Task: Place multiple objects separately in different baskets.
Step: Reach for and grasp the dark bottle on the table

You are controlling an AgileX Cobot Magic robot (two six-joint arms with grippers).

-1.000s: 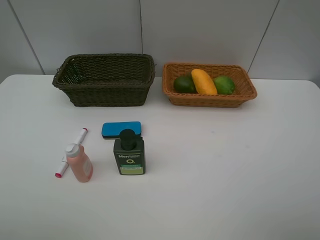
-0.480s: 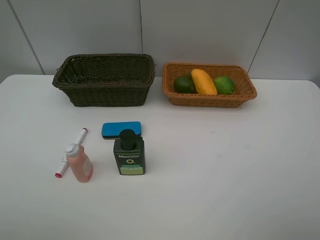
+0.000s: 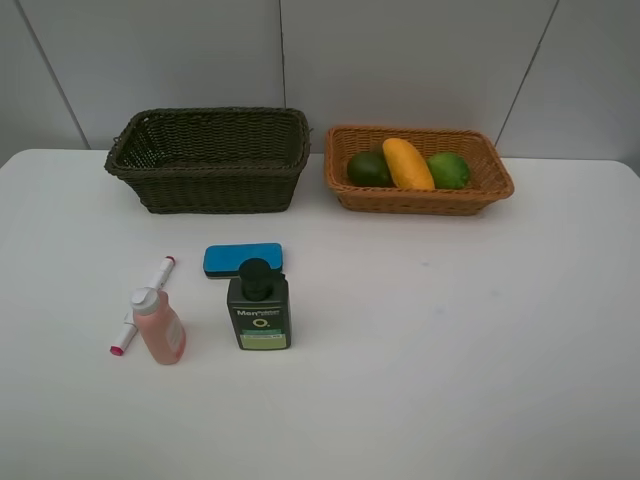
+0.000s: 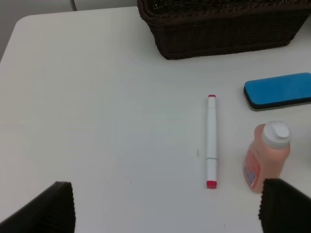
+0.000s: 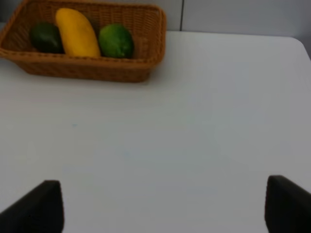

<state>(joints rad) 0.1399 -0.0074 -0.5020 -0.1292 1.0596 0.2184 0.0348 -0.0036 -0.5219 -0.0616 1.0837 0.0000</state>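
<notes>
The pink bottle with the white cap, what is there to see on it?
The pink bottle is plastic by its look, with rounded shoulders, a white cap and a label too small to read. It stands upright on the white table. The marker lies close beside it, not touching, as the left wrist view shows. Only the table touches it.

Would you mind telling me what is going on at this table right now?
Nothing is being handled at this moment. The left claw and the right claw are both open and empty. The mango, avocado and round green fruit lie in the orange basket. The marker, pink bottle, blue eraser and pump bottle are on the white table, in front of the dark basket.
</notes>
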